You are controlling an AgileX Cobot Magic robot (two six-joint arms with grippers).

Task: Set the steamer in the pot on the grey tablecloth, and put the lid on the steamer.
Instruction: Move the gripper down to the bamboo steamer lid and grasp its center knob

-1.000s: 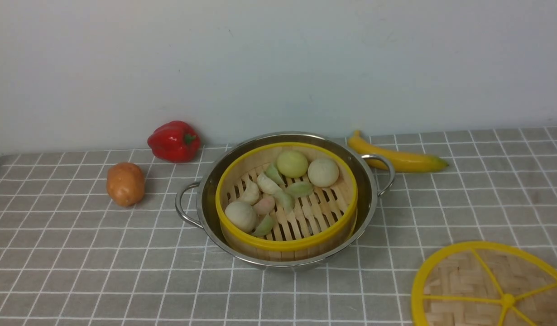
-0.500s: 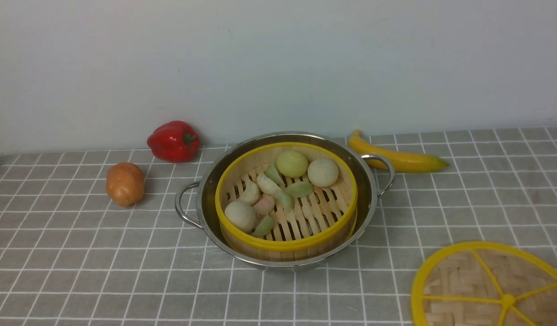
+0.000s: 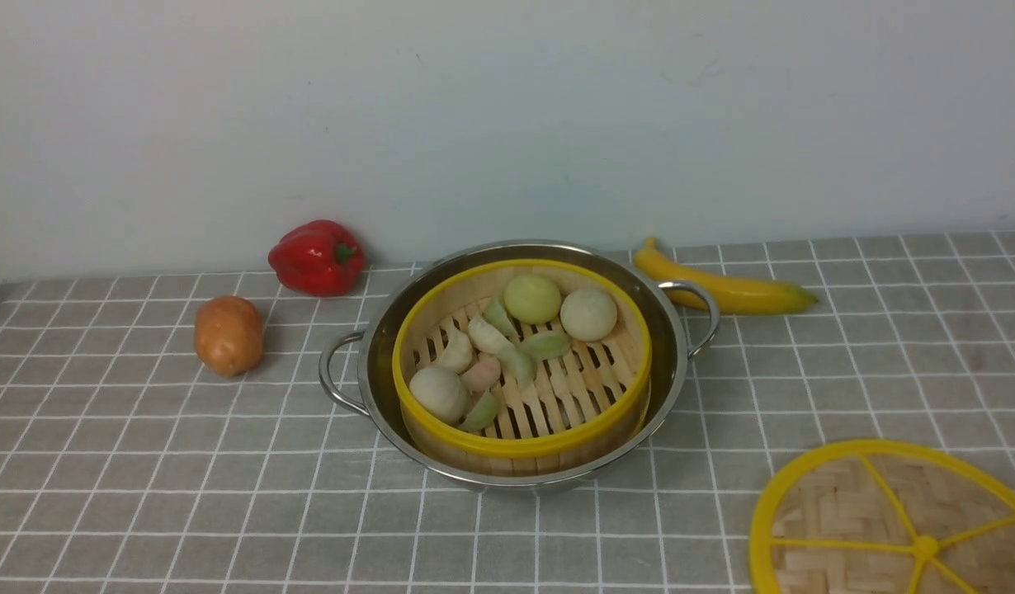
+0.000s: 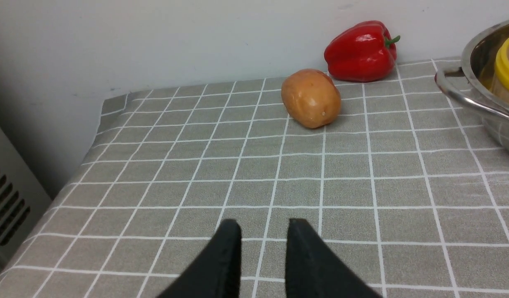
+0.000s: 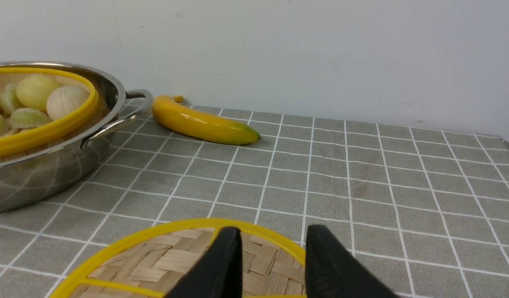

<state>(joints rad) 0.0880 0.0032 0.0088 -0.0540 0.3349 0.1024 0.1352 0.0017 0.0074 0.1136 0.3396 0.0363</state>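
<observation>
The steamer [image 3: 521,445], a bamboo basket with a yellow rim and pale buns and dumplings inside, sits in the shiny steel pot [image 3: 375,355] at the middle of the grey tablecloth [image 3: 144,462]. The lid [image 3: 854,511], a woven disc with yellow spokes, lies flat on the cloth at the near right. Neither gripper shows in the front view. In the left wrist view my left gripper [image 4: 263,225] hangs open over bare cloth, left of the pot [image 4: 474,62]. In the right wrist view my right gripper [image 5: 273,231] stands open well above the table, short of the lid's [image 5: 163,260] far rim, holding nothing.
A red pepper [image 3: 316,257] and a potato [image 3: 228,335] lie left of the pot near the wall. A banana [image 3: 726,289] lies behind the pot's right handle. The cloth's left edge drops off beside a grey vented panel [image 4: 6,198].
</observation>
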